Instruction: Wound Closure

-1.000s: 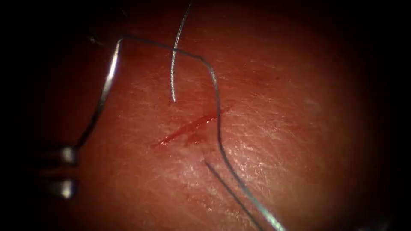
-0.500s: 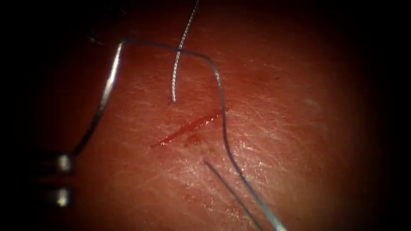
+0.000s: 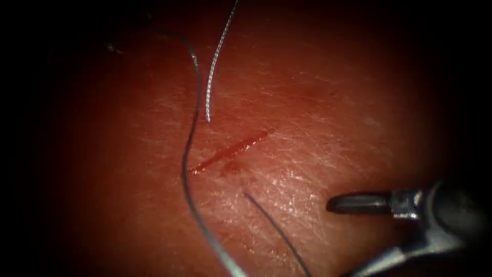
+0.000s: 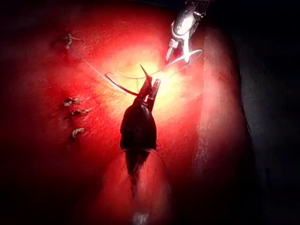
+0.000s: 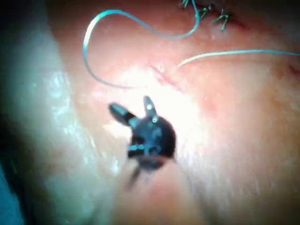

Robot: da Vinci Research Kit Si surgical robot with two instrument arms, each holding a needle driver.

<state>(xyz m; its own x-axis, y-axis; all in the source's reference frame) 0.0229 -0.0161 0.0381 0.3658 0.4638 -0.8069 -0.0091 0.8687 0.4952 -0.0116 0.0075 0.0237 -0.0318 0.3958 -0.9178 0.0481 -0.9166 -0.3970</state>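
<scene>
Cut (image 3: 230, 151): short slit in the tissue (image 3: 359, 102), edges apart and red fluid (image 3: 233, 166) beside it. No tied stitch crosses it.
Older stitches (image 4: 71, 101): a row of knotted ones with cut ends, seen in the left wrist view, well apart from both tools.
Left tool (image 4: 149, 88): clamped on the needle (image 4: 119, 84) near one end of its curve.
Needle: the curve sweeps out sideways from the jaws, over the tissue. Judged clear of the tissue, not in it.
Right tool (image 3: 353, 233): jaws spread wide, holding nothing, right of the cut and near it. Its jaws also stand parted in its own wrist view (image 5: 133, 108).
Thread (image 3: 187, 154): one slack strand runs down past the cut's left end. A second, braided strand (image 3: 212, 72) enters the tissue just above the cut and comes out below it.
Progress: early for this cut. Judging by the slack thread and open edges, the bite under it is not pulled tight yet, so the tightening, knot and trim are all left.
</scene>
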